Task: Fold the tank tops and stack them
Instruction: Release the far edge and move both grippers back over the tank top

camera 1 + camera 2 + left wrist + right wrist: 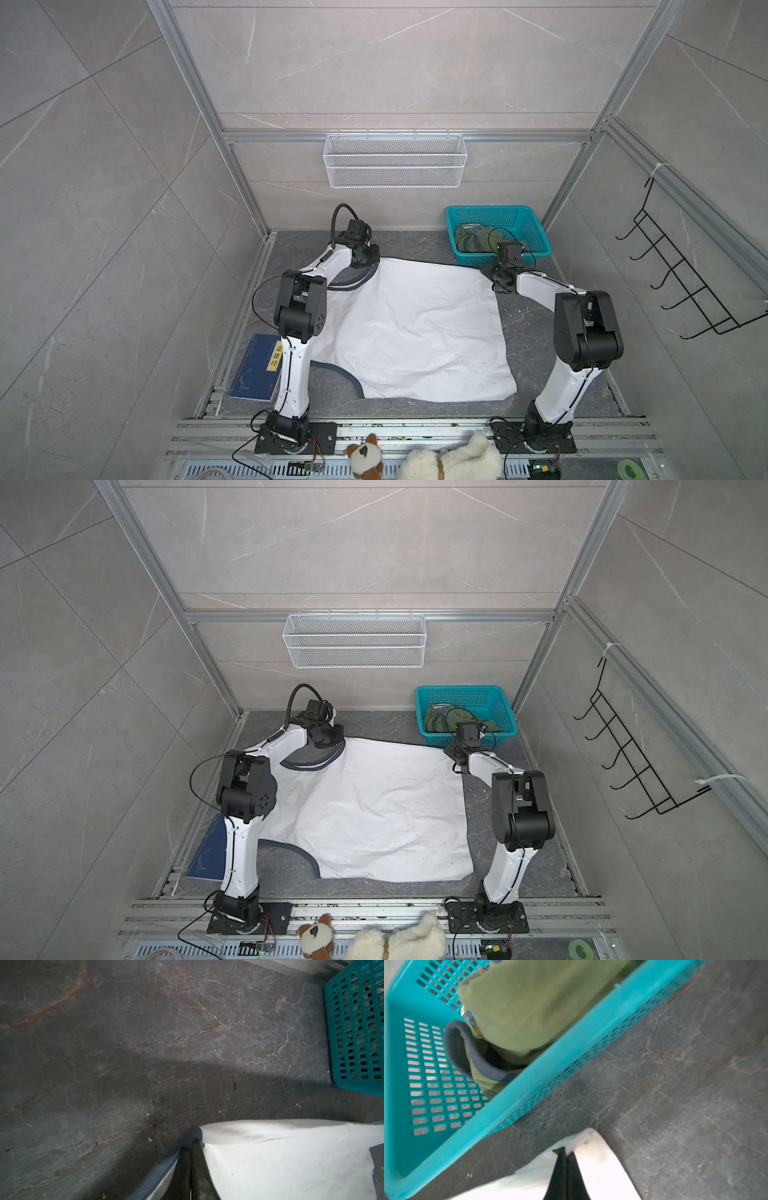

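tank top before basket, book left

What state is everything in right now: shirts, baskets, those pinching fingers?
White tank top: spread out, unfolded.
Olive tank top: crumpled in the teal basket.
Left fingers: shut on the white top's navy-trimmed strap.
Right fingers: shut on its plain corner.
Wire basket: hanging, empty.

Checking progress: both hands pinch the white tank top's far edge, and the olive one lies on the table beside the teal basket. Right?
No: the olive tank top lies inside the teal basket (right wrist view). The left hand and right hand do pinch the white tank top at its far edge.
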